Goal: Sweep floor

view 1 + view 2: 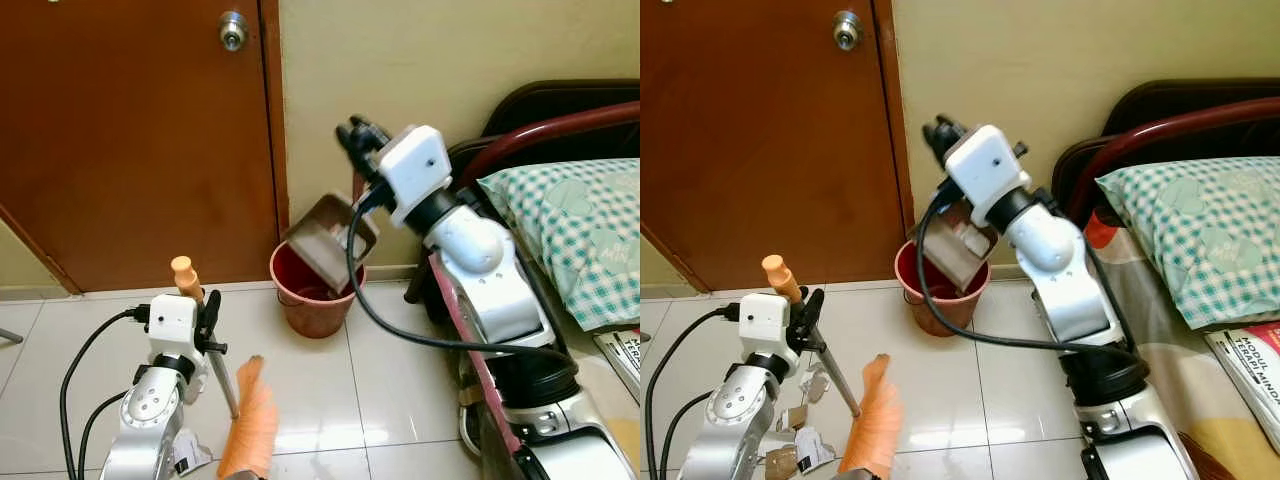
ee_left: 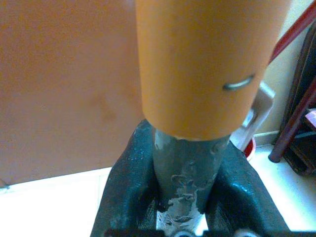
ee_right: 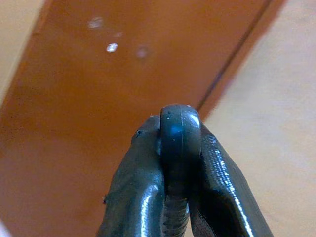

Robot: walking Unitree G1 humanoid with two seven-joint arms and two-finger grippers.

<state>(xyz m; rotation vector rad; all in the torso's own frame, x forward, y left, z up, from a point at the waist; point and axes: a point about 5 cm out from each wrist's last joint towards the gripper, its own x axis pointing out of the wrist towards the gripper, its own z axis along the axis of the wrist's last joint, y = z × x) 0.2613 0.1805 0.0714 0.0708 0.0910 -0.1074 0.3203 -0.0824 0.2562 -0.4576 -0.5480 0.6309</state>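
My left gripper (image 1: 209,318) is shut on the grey shaft of a broom, just below its orange handle cap (image 2: 197,64). The broom's orange bristle head (image 1: 250,425) rests on the white tiled floor in front of me. My right gripper (image 1: 358,135) is raised near the wall and shut on the dark handle end (image 3: 180,143) of a brown dustpan (image 1: 318,240). The dustpan hangs tilted, mouth down, over a red bucket (image 1: 305,310) that stands by the wall. Several scraps of paper (image 1: 800,440) lie on the floor by my left arm.
A brown door (image 1: 130,140) with a metal knob (image 1: 233,30) is shut at the left. A bed with a dark headboard (image 1: 560,100), a checked pillow (image 1: 580,230) and a book (image 1: 1250,370) lies along the right. Black cables (image 1: 80,370) trail from my left arm.
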